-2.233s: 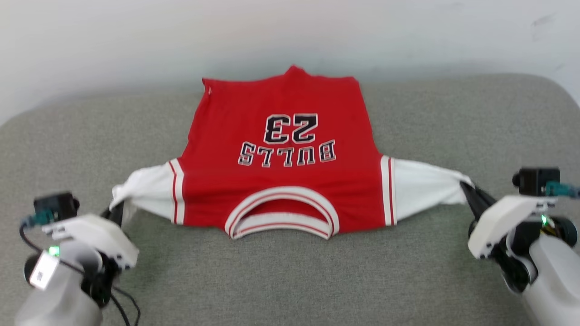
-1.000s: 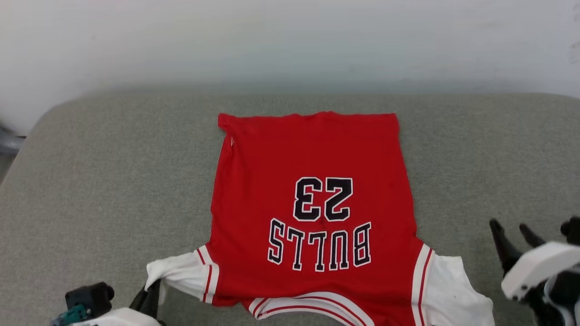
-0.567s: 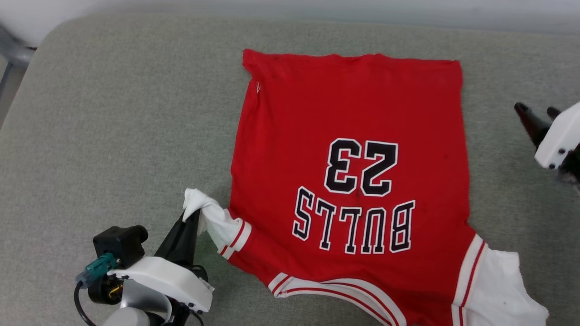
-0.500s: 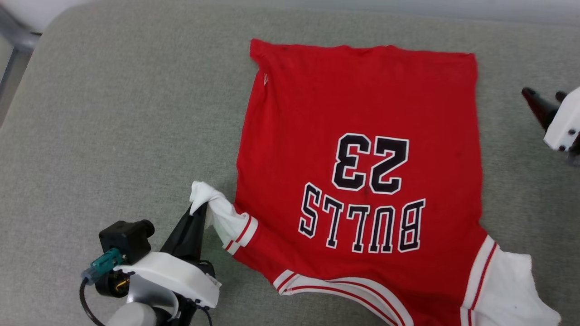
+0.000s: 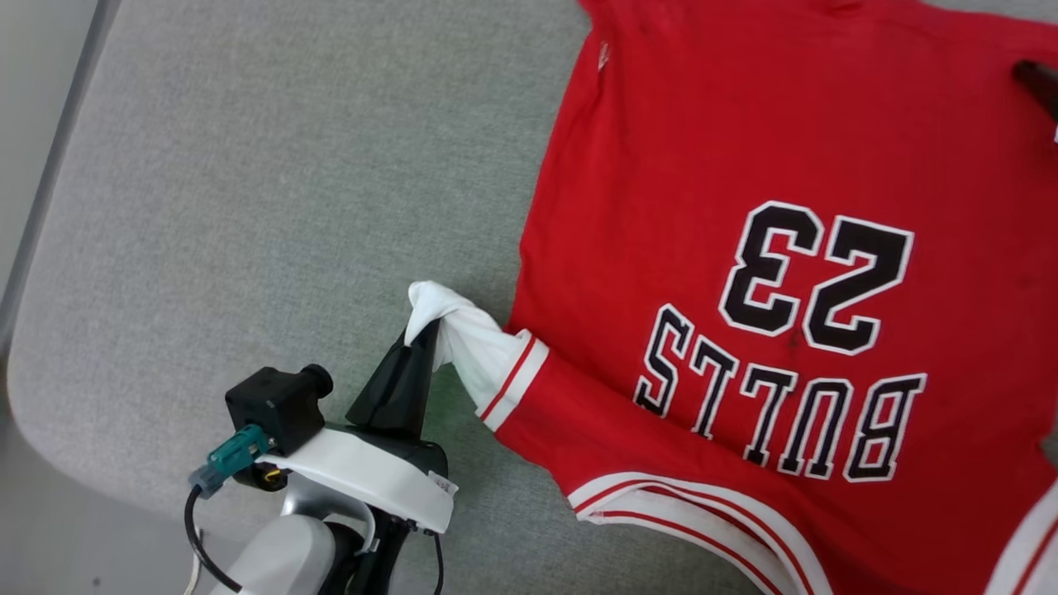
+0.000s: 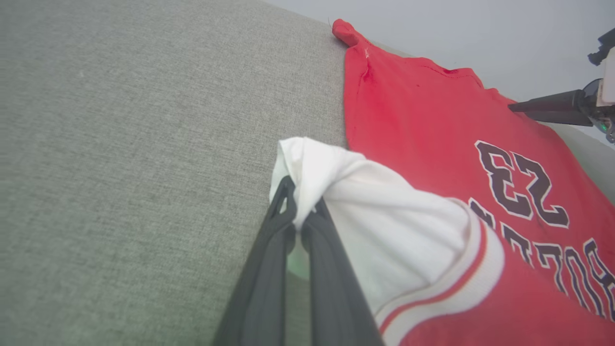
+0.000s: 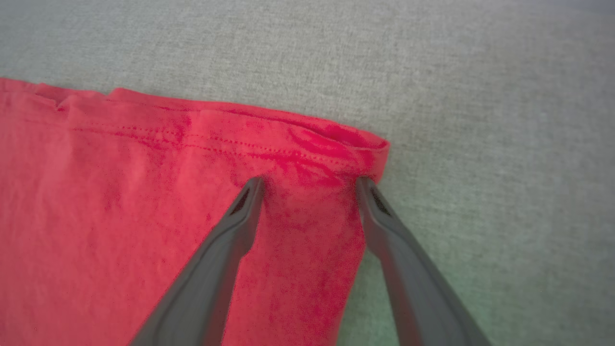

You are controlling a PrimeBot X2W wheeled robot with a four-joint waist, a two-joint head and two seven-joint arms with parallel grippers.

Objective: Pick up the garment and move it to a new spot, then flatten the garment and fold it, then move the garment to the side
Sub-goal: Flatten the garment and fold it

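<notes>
The garment (image 5: pixel 702 207) lies spread on the grey cushion, red with "BULLS 23" upside down toward me, collar trim at the bottom edge. My left gripper (image 5: pixel 423 330) is shut on the bunched end of its white sleeve (image 5: pixel 463 339), lifting it off the cushion beside the garment's body; in the left wrist view the same gripper (image 6: pixel 300 211) pinches the white sleeve (image 6: pixel 375 211). In the right wrist view my right gripper (image 7: pixel 310 182) is open at the far hem corner of the garment (image 7: pixel 144 216), one finger on either side of the corner. A dark fingertip (image 5: pixel 1037 83) of the right gripper shows at the head view's right edge.
The grey cushion (image 5: pixel 248 190) stretches bare to the left of the garment, with its rounded edge and a paler floor strip (image 5: pixel 41 124) at far left. Beyond the hem corner the cushion (image 7: pixel 480 96) continues bare.
The head camera has tilted down and shifted left, so the garment fills more of the picture. The right gripper let go of its sleeve and now is down, open, at the far hem corner. The left gripper's hold on its sleeve is unchanged.
</notes>
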